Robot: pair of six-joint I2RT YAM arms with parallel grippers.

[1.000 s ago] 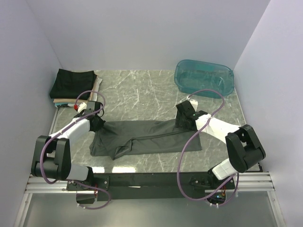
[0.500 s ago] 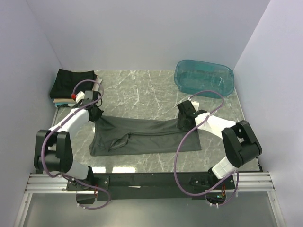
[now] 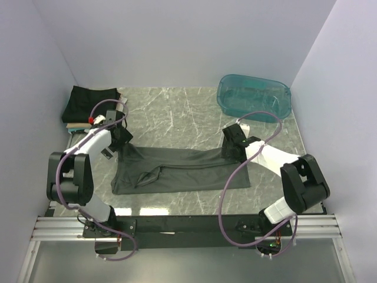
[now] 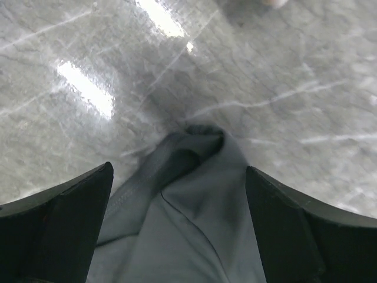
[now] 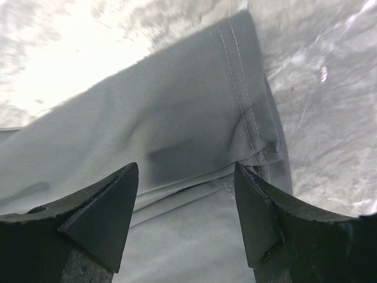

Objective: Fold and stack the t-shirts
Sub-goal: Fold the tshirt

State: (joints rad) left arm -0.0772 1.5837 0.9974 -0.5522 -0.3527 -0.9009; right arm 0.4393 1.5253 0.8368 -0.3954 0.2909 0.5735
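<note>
Surface [image 3: 177, 112]: grey veined marble, pale walls round it.
Charcoal t-shirt [image 3: 182, 171]: centre of the top view, lying flat, partly folded lengthwise.
My left jaws: wide, astride its upper-left corner, bunched cloth between the fingers [image 4: 59, 224].
My right jaws: wide, over its hemmed upper-right edge; whether they touch the cloth I cannot tell.
Black t-shirt [image 3: 89, 103]: folded, upper left, atop tan cloth [image 3: 73, 125].
Teal tub [image 3: 253, 97]: upper right.
</note>
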